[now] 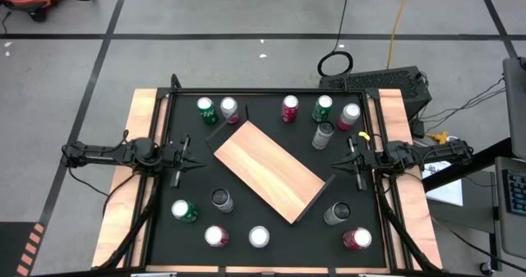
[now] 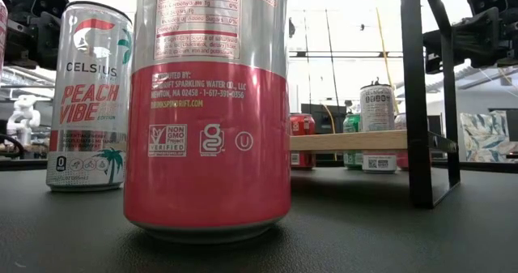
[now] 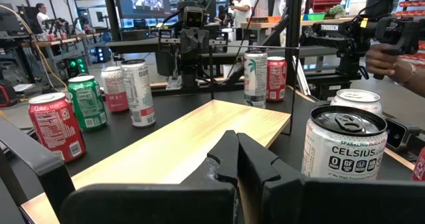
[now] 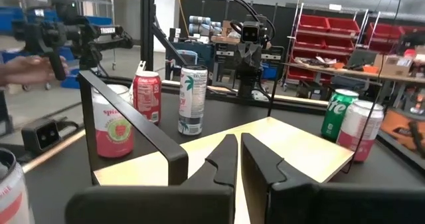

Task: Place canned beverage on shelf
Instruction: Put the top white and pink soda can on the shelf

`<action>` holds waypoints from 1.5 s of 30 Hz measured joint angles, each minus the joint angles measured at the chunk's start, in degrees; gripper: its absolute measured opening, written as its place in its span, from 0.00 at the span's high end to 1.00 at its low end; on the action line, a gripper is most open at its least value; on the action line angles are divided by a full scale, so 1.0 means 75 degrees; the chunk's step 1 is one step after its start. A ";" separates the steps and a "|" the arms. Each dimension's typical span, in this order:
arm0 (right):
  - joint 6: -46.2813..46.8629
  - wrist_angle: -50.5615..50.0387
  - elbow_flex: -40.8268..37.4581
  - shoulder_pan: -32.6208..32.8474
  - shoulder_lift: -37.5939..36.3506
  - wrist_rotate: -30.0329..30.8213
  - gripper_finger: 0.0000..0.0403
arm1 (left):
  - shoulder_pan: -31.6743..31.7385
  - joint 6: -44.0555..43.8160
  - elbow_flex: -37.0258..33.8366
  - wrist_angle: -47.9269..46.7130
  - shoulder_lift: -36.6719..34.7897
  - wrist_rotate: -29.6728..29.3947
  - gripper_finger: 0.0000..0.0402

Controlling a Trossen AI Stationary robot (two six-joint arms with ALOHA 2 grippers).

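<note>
The shelf (image 1: 267,170), a light-tan wood-grain board with black corner rods, stands slantwise in the middle of the black table. Several beverage cans stand upright around it: a green one (image 1: 205,107) and a red one (image 1: 290,107) at the far side, a green one (image 1: 183,210) and a silver one (image 1: 259,237) at the near side. No can is on the board. My left gripper (image 1: 197,155) waits shut at the table's left, pointing level at the shelf (image 3: 172,147). My right gripper (image 1: 337,163) waits shut at the right, facing the shelf (image 4: 285,147).
In the low view a pink-and-silver can (image 2: 209,111) stands close to the camera, with a Celsius can (image 2: 87,95) beside it and a black shelf rod (image 2: 417,95) to their right. Beyond the table a person's hand (image 3: 385,61) holds a black device. Pale wooden rails (image 1: 136,170) flank the table.
</note>
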 joint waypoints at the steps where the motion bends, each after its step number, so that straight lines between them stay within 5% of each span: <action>1: 0.0041 0.0000 0.0000 -0.0003 0.0001 0.0000 1.00 | 0.0001 0.0002 0.0000 0.0000 -0.0001 0.0000 1.00; 12: 0.0529 -0.0338 0.0597 -0.0003 0.0382 0.0041 1.00 | 0.0000 0.0002 -0.0002 0.0003 -0.0001 0.0000 1.00; 33: 0.2011 -0.4218 0.6013 -0.0001 0.3498 0.1247 1.00 | 0.0001 -0.0001 -0.0002 0.0004 0.0002 -0.0058 1.00; 45: 0.2502 -0.5149 0.6959 0.0000 0.4648 0.1241 1.00 | 0.0000 0.0002 -0.0002 0.0018 0.0000 -0.0079 1.00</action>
